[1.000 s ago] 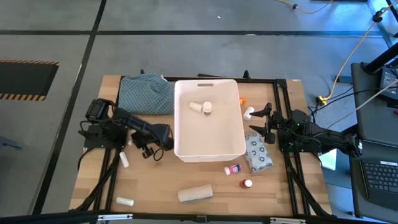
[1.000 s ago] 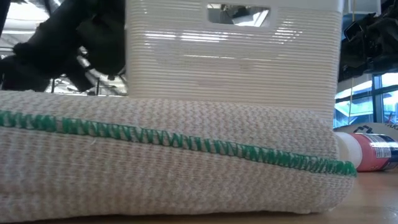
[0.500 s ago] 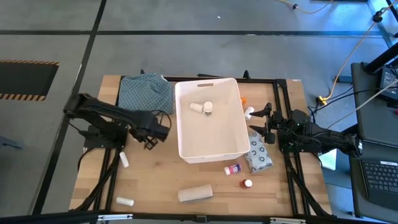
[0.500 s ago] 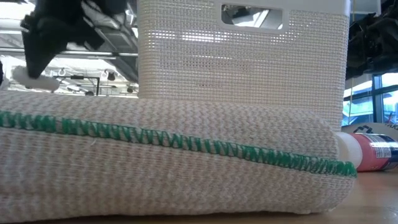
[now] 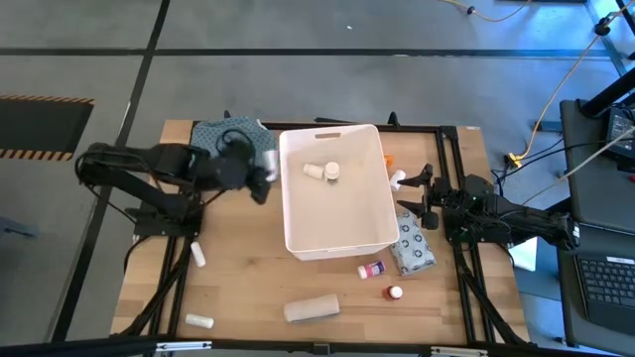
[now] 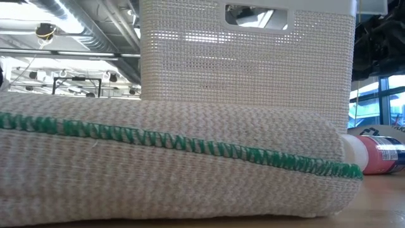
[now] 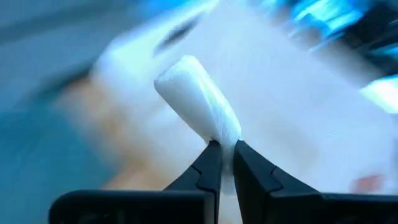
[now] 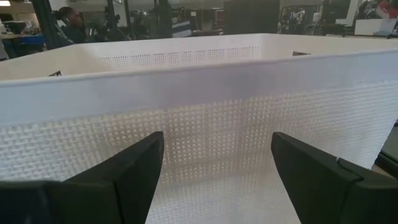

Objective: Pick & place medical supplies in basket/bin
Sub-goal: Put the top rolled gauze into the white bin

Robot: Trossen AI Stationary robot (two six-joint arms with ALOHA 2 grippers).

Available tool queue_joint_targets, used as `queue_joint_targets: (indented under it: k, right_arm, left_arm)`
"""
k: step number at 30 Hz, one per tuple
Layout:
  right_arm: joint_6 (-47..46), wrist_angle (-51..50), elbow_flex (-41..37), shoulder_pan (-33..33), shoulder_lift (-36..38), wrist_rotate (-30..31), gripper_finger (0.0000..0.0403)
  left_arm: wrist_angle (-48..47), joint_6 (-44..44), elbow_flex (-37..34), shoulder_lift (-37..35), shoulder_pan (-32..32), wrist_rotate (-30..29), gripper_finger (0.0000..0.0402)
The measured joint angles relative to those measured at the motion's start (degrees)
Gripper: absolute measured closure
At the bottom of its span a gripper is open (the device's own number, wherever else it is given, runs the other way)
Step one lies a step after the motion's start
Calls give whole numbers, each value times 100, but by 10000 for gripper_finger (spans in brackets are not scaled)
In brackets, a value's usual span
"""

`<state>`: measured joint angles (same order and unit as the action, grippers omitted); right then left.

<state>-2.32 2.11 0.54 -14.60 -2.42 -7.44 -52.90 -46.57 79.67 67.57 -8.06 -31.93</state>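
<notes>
Since a moment before, the left arm had swung from the table's lower left up toward the upper left of the high view, and the left gripper (image 5: 260, 171) had carried a small white roll (image 7: 198, 102) up with it. It hung just beside the left rim of the white bin (image 5: 333, 238), over the edge of the teal patterned cloth (image 5: 210, 151). Its fingers (image 7: 210, 168) were pinched together on one end of the roll. In the left wrist view the roll's long side leaned up and to the left, away from the fingertips.

Closest to the low camera lay the beige roll (image 6: 171, 161), on its side, its long way running left to right across the frame, with a green stitched line along it. Just to its right lay a little bottle (image 6: 374, 154) on its side. In the high view a white-capped red bottle (image 5: 395, 293) and a patterned packet (image 5: 412, 248) lay near the bin's lower right corner. Two more white rolls (image 5: 198, 255) lay on the wooden table (image 5: 238, 288) at lower left.

Inside the bin lay two small white things (image 5: 321, 172).

The right gripper (image 5: 409, 195) waited at the bin's right side, low and level, with its fingers (image 8: 127, 177) spread apart and nothing between them.

Behind the table was a grey floor, and ceiling pipes showed in the low view.
</notes>
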Motion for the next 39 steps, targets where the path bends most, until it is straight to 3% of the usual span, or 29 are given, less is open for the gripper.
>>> queue_joint_targets:
  k: [3, 6, 15, 18, 28, 39]
  right_arm:
    - [0, -7, 0, -1, 0, 37, 104]
    - [-4, -5, 0, -1, 0, 49, 104]
    - [-18, -7, 0, -1, -13, 50, 104]
    - [-18, -7, 0, -1, -13, 50, 104]
    - [-20, -7, 0, -1, -24, 48, 104]
    - [-16, -9, 0, 0, -208, 48, 104]
  left_arm:
    - [1947, 1721, 14, 210, 183, 419, 377]
    - [3004, 2844, 14, 679, 393, 1094, 377]
    - [2727, 3135, -3, 2406, 935, 3025, 377]
    - [2701, 3137, -3, 2903, 972, 3402, 377]
    - [2015, 3137, -1, 3827, 1091, 3714, 375]
    - [1520, 3133, -1, 3887, 1102, 3316, 315]
